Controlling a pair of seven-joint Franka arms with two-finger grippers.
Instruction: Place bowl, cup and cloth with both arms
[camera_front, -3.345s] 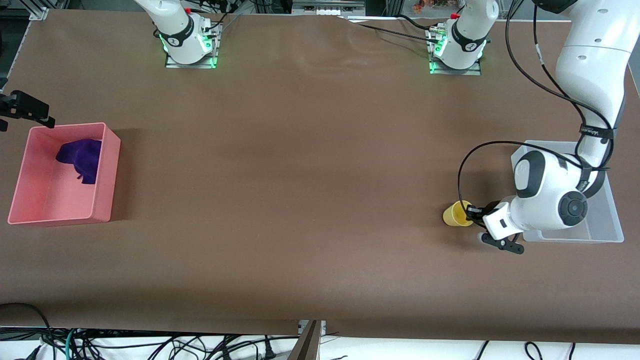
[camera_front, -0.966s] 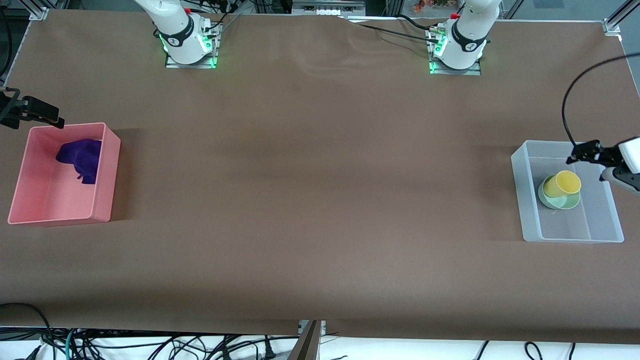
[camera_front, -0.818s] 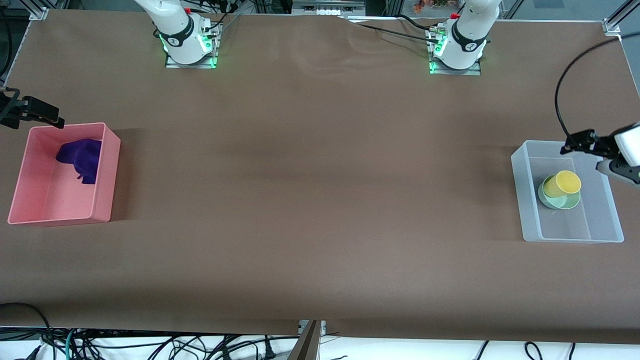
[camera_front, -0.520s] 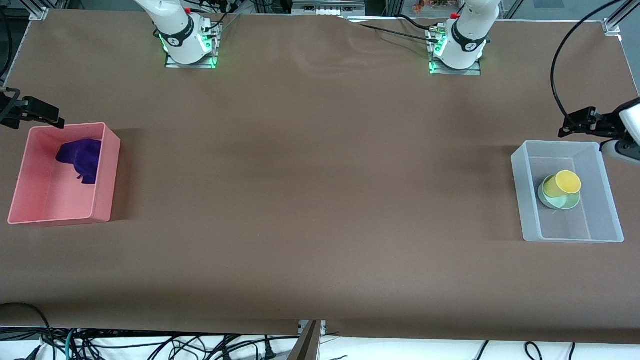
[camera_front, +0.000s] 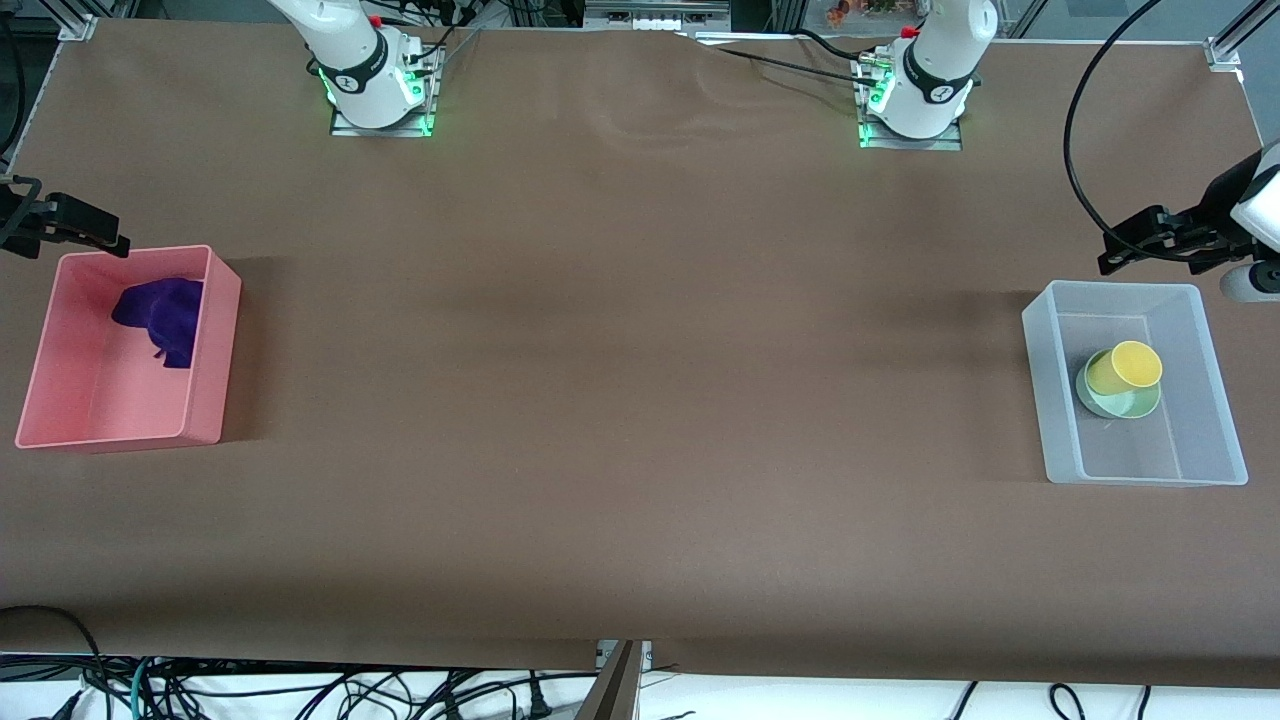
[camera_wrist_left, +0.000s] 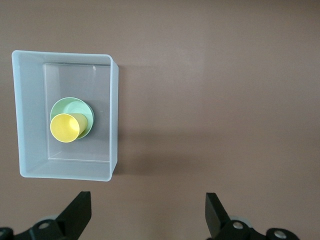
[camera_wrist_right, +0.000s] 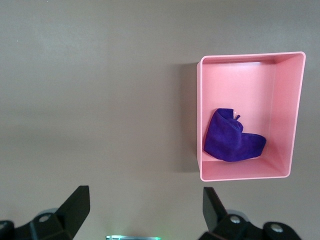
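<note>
Three items now sit placed, as I see the cup (camera_front: 1128, 368) tipped in the bowl (camera_front: 1118, 397) inside the clear bin (camera_front: 1060, 400), the cloth (camera_front: 160, 318) in the pink bin (camera_front: 215, 340), and since releasing, the left gripper (camera_front: 1135, 240) has lifted away, spread empty toward the clear bin's twelve o'clock, the right gripper (camera_front: 70, 225) spread empty at the pink bin's eleven.

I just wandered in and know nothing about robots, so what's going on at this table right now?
Two robot arms have been sorting things into bins, and nothing is being held now. The yellow cup sits in the green bowl inside the clear bin at the left arm's end. The purple cloth lies in the pink bin at the right arm's end. The left hand is open above the table beside the clear bin; the right hand hangs open by the pink bin.
</note>
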